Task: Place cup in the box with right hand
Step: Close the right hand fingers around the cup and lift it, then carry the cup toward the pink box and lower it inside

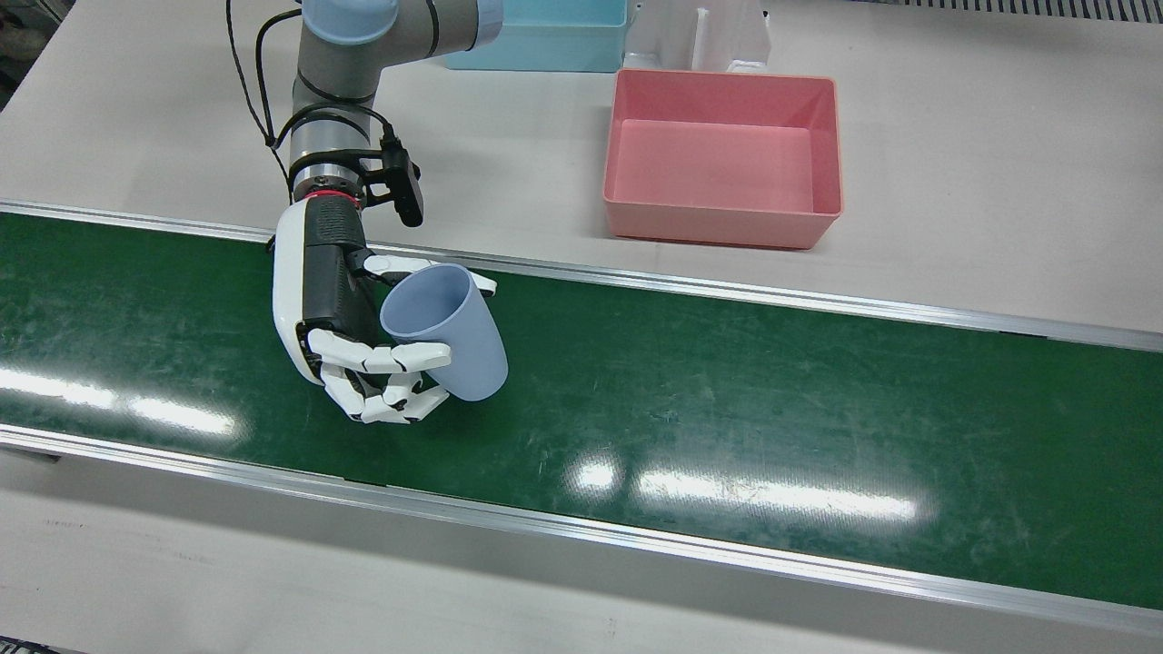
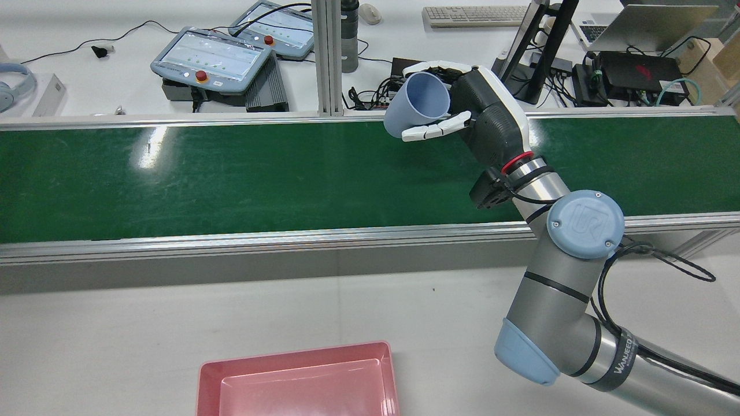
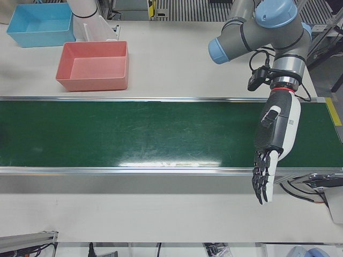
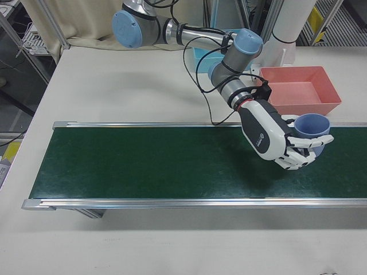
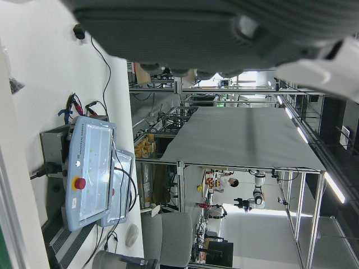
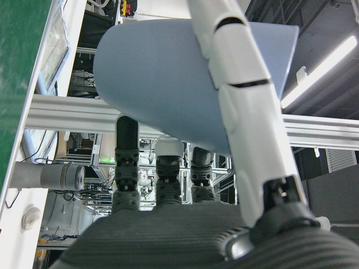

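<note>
Blue cup [image 1: 447, 331] is clasped in the right hand [image 1: 341, 318], tilted above the green belt [image 1: 727, 400]; left hand [image 3: 270, 155] hangs spread.

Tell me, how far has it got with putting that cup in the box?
Done: the right hand has its fingers wrapped round the blue cup and appears to hold it above the green belt. In hand: carrying it, tilted. Left: the pink box on the table beyond the belt is empty, so the cup has yet to travel there and be let go. The left hand hangs idle.
</note>
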`<state>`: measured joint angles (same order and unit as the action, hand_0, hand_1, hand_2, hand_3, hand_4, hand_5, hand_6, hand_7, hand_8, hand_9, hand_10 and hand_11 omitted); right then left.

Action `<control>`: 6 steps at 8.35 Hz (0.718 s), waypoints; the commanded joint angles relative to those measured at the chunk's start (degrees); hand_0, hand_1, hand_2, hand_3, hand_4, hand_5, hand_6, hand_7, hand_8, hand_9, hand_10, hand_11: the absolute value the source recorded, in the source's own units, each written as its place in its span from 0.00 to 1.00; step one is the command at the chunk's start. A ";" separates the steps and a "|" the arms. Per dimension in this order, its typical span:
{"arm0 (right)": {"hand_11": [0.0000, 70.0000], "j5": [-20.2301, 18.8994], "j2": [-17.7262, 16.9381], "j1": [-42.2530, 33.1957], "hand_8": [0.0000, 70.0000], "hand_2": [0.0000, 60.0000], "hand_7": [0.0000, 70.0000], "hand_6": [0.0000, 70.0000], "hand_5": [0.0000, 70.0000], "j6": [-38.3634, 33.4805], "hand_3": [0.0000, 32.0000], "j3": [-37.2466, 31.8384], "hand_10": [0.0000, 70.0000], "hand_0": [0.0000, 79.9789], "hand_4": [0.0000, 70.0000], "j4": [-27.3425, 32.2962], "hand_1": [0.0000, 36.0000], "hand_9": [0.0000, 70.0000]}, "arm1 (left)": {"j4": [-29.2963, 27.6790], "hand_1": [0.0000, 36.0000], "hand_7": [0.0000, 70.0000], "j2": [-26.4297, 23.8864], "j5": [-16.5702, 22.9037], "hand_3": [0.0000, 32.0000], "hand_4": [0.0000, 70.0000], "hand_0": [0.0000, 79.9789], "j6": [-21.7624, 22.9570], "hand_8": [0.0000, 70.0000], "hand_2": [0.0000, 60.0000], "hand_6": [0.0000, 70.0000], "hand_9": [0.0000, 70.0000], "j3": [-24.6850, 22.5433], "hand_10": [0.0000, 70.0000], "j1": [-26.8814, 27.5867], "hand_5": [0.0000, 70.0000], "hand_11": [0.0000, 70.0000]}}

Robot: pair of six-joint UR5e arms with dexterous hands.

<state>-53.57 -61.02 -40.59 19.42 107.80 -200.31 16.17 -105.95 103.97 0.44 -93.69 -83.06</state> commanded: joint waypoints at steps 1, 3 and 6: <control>0.64 -6.33 -5.73 0.60 0.64 1.00 1.00 0.46 0.29 6.11 0.00 16.03 0.40 0.98 0.54 -10.75 1.00 1.00 | 0.00 0.00 0.00 -0.04 0.00 0.00 0.00 0.00 0.00 0.00 0.00 0.00 0.00 0.00 0.00 0.00 0.00 0.00; 0.61 -8.13 -14.37 2.25 0.63 1.00 1.00 0.46 0.29 16.57 0.00 26.54 0.38 1.00 0.52 -11.42 1.00 0.98 | -0.17 0.00 0.00 0.05 0.00 0.00 0.00 0.00 -0.09 0.00 0.00 0.00 0.00 0.09 0.00 0.00 0.00 0.00; 0.65 -3.76 -10.71 20.48 0.62 1.00 1.00 0.43 0.28 24.76 0.00 28.17 0.41 0.93 0.49 -11.24 1.00 0.98 | -0.09 0.00 0.00 0.05 0.00 0.00 0.00 0.00 0.00 0.00 0.00 0.00 0.00 0.09 0.00 0.00 0.00 0.00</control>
<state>-60.85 -73.45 -32.25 37.38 134.79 -211.53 16.05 -105.91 103.98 0.42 -93.62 -83.06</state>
